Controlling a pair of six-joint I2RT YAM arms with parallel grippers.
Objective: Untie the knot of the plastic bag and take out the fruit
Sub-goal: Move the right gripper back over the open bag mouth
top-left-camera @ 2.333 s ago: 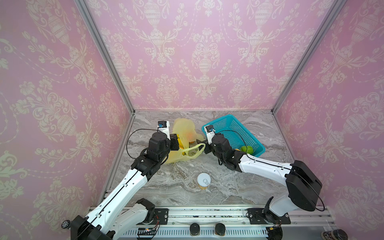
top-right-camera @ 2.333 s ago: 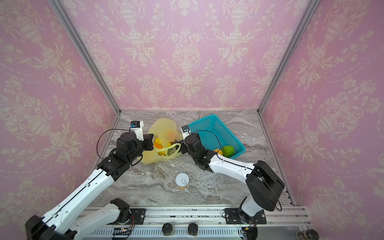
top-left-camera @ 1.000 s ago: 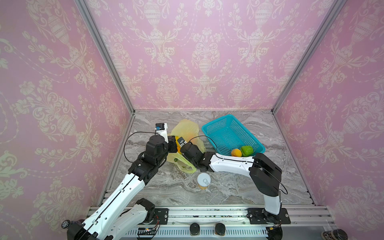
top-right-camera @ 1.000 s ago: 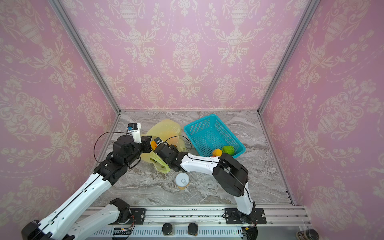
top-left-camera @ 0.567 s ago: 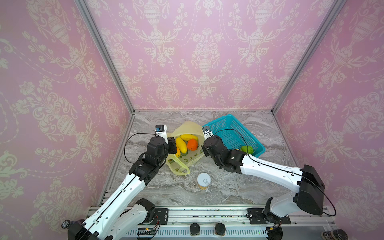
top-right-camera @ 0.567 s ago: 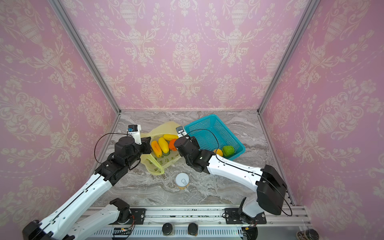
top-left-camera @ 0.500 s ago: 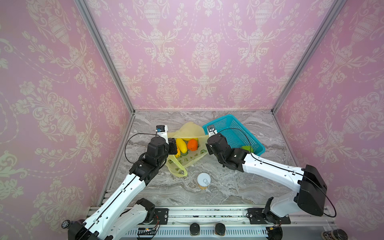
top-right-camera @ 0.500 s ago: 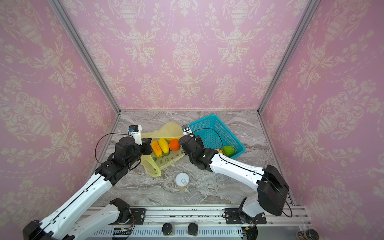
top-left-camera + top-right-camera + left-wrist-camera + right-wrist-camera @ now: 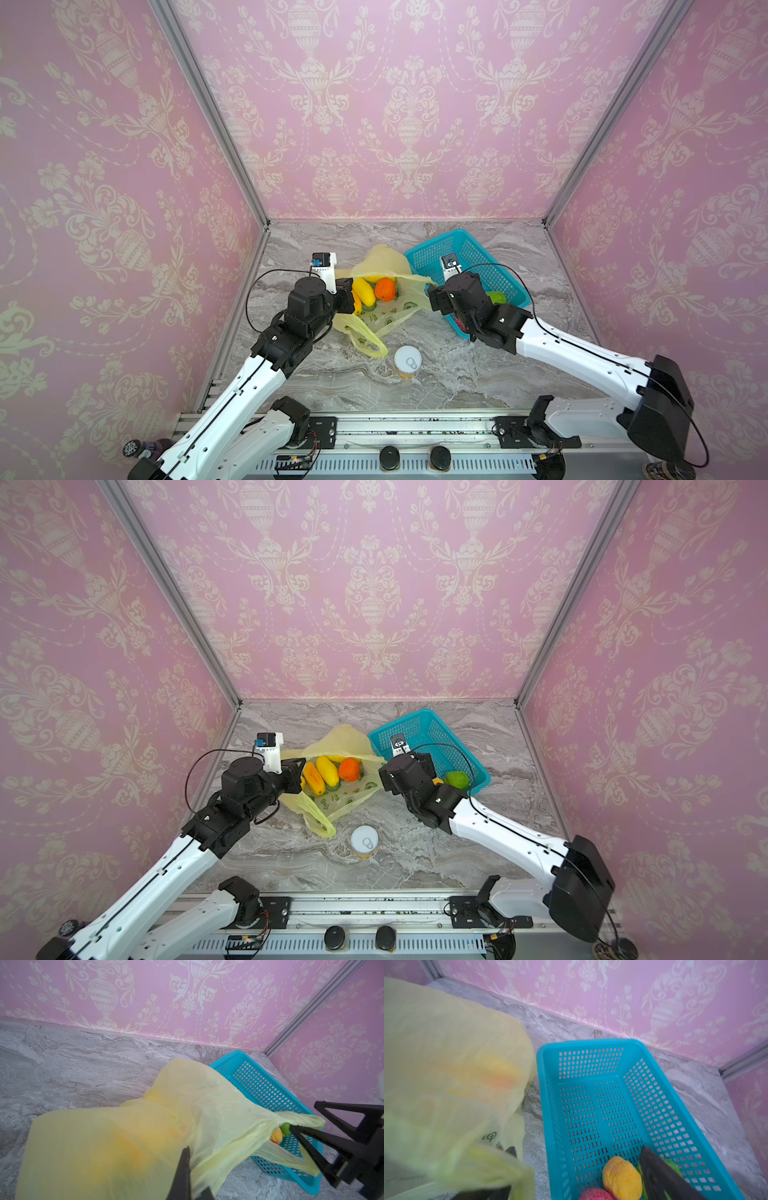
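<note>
The pale-yellow plastic bag lies open mid-frame on the marble tabletop in both top views, with fruit, yellow oblongs and an orange piece, showing in its mouth. The left hand is clamped on the bag's left edge. The right hand, jaws spread, sits between the bag and the turquoise basket. Only the right wrist view plainly shows the basket's yellow-orange fruit and pink-red fruit.

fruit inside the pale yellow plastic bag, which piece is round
The orange piece, lying nearest the turquoise perforated basket. The yellow pieces beside it in the thin pale-yellow plastic bag are oblong.
</note>
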